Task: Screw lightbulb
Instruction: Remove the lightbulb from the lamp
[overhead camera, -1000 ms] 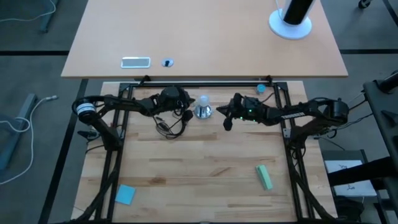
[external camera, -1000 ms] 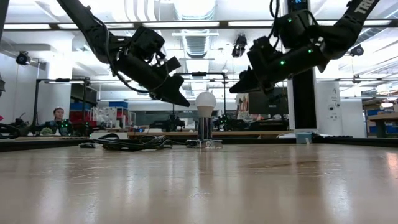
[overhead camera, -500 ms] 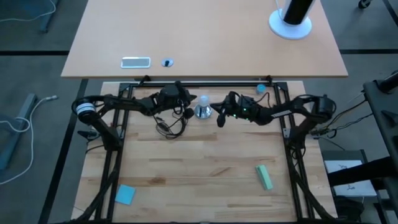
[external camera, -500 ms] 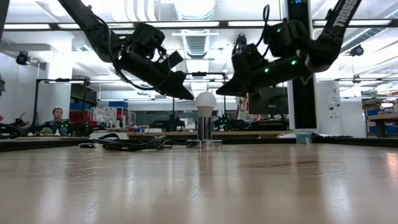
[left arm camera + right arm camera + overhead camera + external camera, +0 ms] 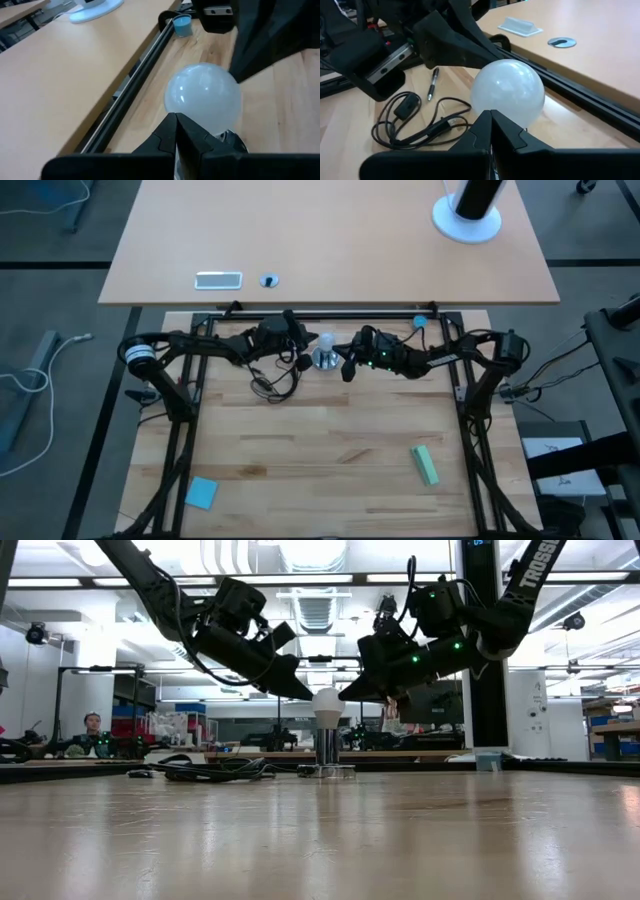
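Near the table's (image 5: 330, 440) far edge, the left gripper (image 5: 303, 361) with its fingers pressed together points at the lightbulb (image 5: 326, 343) standing upright in the round silver socket (image 5: 325, 361), while the right gripper (image 5: 346, 367), likewise closed on nothing, nears the bulb's other side.

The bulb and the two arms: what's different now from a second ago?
The right gripper slid in toward the bulb, its tip now right beside the glass. The left gripper crept slightly closer. Both have shut jaws; nothing was grasped. The bulb stayed upright in its socket.
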You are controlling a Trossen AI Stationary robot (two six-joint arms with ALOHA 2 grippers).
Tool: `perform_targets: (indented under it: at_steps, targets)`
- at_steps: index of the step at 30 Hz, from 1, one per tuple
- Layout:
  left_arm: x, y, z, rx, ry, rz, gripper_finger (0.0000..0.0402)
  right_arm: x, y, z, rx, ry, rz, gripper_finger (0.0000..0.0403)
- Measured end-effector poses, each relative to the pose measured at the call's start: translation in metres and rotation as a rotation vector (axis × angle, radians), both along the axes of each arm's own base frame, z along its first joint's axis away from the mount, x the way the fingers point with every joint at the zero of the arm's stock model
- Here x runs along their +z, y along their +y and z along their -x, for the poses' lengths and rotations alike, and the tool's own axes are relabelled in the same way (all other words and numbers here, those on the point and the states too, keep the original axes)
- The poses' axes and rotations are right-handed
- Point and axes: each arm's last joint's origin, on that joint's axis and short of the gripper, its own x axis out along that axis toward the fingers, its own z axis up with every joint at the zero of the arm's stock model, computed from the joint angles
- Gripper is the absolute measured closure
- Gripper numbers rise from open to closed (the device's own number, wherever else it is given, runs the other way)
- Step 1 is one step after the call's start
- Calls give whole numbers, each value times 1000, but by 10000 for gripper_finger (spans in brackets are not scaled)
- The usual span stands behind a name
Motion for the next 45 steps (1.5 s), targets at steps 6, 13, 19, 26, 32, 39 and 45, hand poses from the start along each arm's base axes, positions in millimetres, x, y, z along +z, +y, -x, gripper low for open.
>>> perform_targets:
  at_steps: [6, 13, 19, 26, 32, 39, 45]
  targets:
    - [-1, -2, 0, -57, 0, 27, 402, -1, -6, 3, -34, 26, 1, 403]
    - [-1, -6, -2, -117, -6, 57, 401, -1, -10, 4, -65, 38, 10, 403]
    - [-2, -7, 3, -27, 54, 71, 401, 2, -8, 5, -40, 43, 0, 403]
    - [1, 2, 12, 128, 102, 6, 401, 11, -5, 13, -51, 70, -56, 403]
    - [-2, 9, 6, 58, 24, 9, 401, 27, 2, 12, 28, 29, -19, 403]
    - [0, 9, 4, 13, -5, 0, 401, 20, 2, 9, 31, 51, -22, 403]
    - [0, 8, 4, 8, -6, 2, 401, 12, -1, 3, 29, 21, -17, 403]
